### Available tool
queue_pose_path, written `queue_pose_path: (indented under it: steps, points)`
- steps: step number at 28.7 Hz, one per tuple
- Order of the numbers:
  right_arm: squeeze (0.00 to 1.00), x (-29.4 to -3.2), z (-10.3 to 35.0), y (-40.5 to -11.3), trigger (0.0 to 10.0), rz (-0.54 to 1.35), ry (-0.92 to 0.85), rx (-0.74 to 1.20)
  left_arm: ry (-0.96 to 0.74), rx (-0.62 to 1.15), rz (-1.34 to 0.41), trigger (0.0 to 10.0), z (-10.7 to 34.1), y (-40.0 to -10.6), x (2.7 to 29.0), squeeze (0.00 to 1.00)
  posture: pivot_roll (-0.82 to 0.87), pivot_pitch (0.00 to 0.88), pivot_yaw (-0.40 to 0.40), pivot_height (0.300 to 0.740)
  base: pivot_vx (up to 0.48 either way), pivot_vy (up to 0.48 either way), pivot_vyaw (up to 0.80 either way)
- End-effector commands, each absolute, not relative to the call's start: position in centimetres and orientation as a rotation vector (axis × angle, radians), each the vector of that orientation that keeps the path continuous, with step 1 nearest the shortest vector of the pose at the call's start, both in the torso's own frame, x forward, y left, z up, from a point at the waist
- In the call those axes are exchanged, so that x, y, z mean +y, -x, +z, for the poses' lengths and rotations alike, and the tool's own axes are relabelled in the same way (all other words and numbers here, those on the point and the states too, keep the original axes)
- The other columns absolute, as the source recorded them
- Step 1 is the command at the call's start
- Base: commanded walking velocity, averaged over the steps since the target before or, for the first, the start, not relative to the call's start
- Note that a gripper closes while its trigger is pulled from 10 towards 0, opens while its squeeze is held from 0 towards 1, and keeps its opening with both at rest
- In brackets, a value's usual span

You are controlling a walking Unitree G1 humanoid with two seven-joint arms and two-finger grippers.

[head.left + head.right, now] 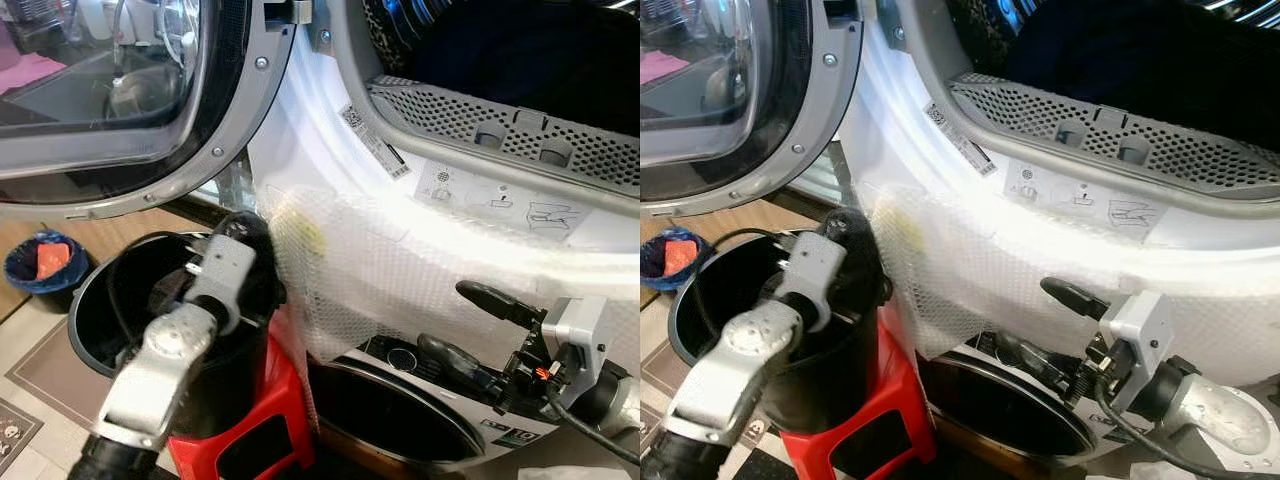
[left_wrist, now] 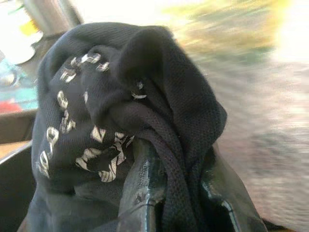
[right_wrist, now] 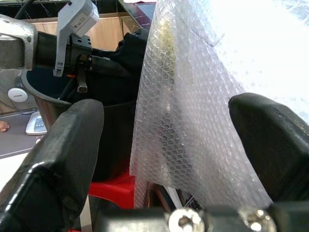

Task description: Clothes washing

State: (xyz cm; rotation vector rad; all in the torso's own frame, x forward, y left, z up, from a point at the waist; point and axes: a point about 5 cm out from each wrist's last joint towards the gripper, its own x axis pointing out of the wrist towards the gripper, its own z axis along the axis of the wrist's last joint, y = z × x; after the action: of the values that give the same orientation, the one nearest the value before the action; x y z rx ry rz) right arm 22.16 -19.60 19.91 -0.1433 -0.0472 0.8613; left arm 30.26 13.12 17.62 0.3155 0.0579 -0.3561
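Note:
My left gripper (image 1: 243, 238) is shut on a black garment with white print (image 2: 120, 96), bunched between its fingers (image 2: 145, 179). It holds the cloth just above the rim of a black bucket (image 1: 90, 300), beside the washer's front. The upper machine's drum opening (image 1: 500, 130) is at the top right, with dark clothes (image 1: 520, 40) inside. Its round door (image 1: 120, 100) swings open to the left. My right gripper (image 1: 468, 325) is open, low on the right and close to the bubble wrap (image 3: 183, 121), with nothing between its fingers (image 3: 67, 145).
The bucket stands on a red stool (image 1: 275, 420). Bubble wrap (image 1: 380, 270) covers the machine's front below the opening. A lower machine's round door (image 1: 400, 410) lies beneath it. A blue bin (image 1: 40, 265) with something orange sits on the floor at the left.

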Motion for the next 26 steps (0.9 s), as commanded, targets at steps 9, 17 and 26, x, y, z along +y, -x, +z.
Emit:
queue_pose_path:
  steps: [9, 17, 26]
  points:
    - [0.00, -19.4, 19.9, -22.0, 10.0, 0.876, 0.140, -0.052, -0.356, -0.132, -0.576, 10.0, 20.3, -26.2, 8.2, 0.00, -0.02, 0.161, -0.044, 0.740, 0.000, 0.000, 0.00]
    - [0.00, -19.4, 19.8, -22.0, 10.0, 0.883, 0.136, -0.052, -0.359, -0.263, -0.633, 10.0, 21.7, -24.5, 6.9, 0.00, -0.01, 0.155, -0.047, 0.740, 0.000, 0.000, 0.00]
    - [0.00, -19.4, 19.7, -22.2, 10.0, 0.886, 0.136, -0.050, -0.339, -0.497, -0.719, 10.0, 24.4, -22.6, 5.8, 0.00, -0.01, 0.155, -0.051, 0.740, 0.000, 0.000, 0.00]
